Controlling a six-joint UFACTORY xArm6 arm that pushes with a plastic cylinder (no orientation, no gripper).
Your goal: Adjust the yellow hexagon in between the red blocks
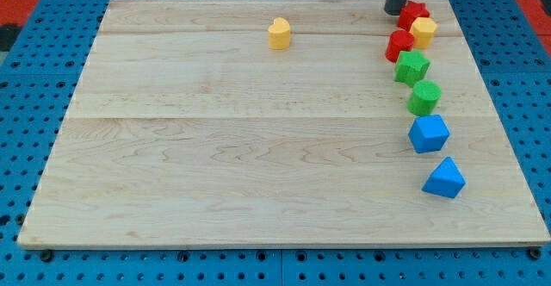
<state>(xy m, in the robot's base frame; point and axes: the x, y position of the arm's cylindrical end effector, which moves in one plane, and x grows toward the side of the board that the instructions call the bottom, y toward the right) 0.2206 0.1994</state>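
Note:
The yellow hexagon (pixel 424 32) sits at the view's top right, touching a red star-shaped block (pixel 413 14) above-left of it and close to a red block (pixel 399 45) below-left of it. My tip (pixel 395 11) stands just left of the red star block, at the board's top edge. A second yellow block, heart-shaped (pixel 279 34), lies apart near the top middle.
Below the red blocks runs a column down the right side: a green star-like block (pixel 411 66), a green round block (pixel 424 97), a blue cube-like block (pixel 428 133) and a blue triangular block (pixel 444 178). The wooden board (pixel 215 165) lies on blue pegboard.

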